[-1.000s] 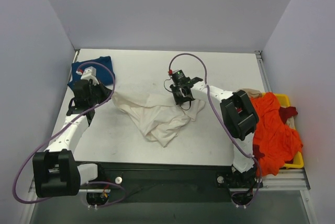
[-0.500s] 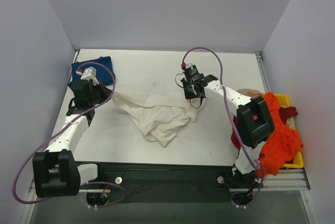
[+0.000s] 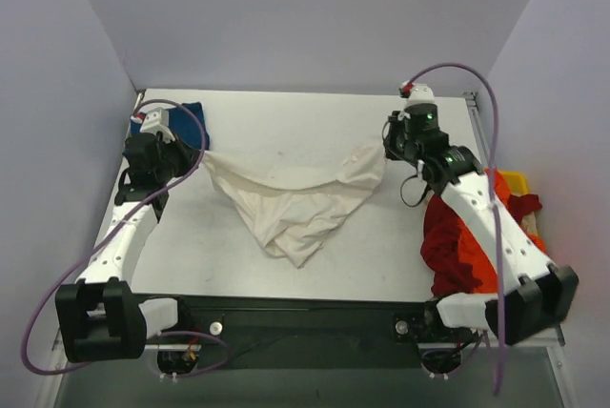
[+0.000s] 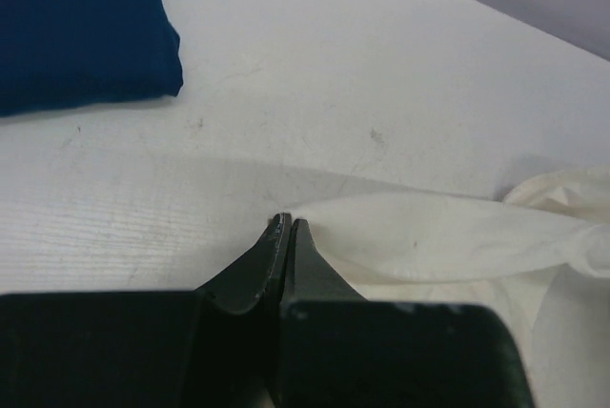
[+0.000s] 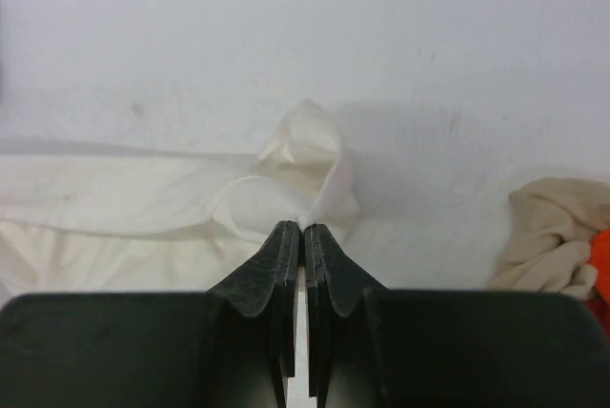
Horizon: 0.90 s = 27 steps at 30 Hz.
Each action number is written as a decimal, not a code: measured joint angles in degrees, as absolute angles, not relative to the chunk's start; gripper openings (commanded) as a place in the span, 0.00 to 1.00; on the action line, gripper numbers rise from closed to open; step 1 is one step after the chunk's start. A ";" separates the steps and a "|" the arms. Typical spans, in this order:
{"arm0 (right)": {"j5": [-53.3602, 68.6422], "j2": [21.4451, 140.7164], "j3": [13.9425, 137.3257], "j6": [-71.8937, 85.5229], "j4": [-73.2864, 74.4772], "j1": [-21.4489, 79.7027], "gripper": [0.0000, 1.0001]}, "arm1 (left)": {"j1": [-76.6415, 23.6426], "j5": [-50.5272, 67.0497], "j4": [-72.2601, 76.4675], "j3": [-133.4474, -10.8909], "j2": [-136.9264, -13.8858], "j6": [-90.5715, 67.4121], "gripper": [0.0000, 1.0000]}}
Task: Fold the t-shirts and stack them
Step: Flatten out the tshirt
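Note:
The cream t-shirt (image 3: 291, 198) hangs stretched between my two grippers over the table's middle, sagging toward the front. My left gripper (image 3: 198, 153) is shut on its left corner (image 4: 400, 236). My right gripper (image 3: 385, 153) is shut on its right corner (image 5: 305, 179). The dark blue t-shirt (image 3: 181, 117) lies folded at the back left, also in the left wrist view (image 4: 76, 27). The bright orange t-shirt (image 3: 500, 227) and dark red t-shirt (image 3: 448, 246) are heaped at the right edge. A beige t-shirt (image 5: 553, 236) lies beside them.
The yellow bin (image 3: 519, 184) sits at the right edge under the heaped shirts. Grey walls close in the table (image 3: 286, 122) at the back and sides.
My right gripper has pulled the cream shirt's right corner far to the right and back. My left gripper has drawn its corner slightly up and back. The shirt is now stretched out.

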<state>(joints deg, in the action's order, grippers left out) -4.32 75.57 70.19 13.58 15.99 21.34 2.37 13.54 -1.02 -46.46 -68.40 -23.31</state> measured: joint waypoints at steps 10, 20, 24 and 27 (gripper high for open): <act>-5.63 50.15 81.23 10.98 18.87 21.63 0.00 | 2.42 11.53 -7.88 -63.24 -55.29 -23.38 0.00; 2.26 44.01 102.10 6.44 22.68 21.85 0.00 | 2.46 8.75 -13.47 -82.00 -45.25 -22.26 0.00; 2.61 45.67 108.51 4.32 23.33 21.82 0.00 | 2.46 8.82 -13.39 -85.49 -44.75 -21.85 0.00; 0.43 48.77 111.35 2.70 23.09 21.82 0.00 | 2.46 9.45 -12.47 -85.67 -46.26 -21.87 0.00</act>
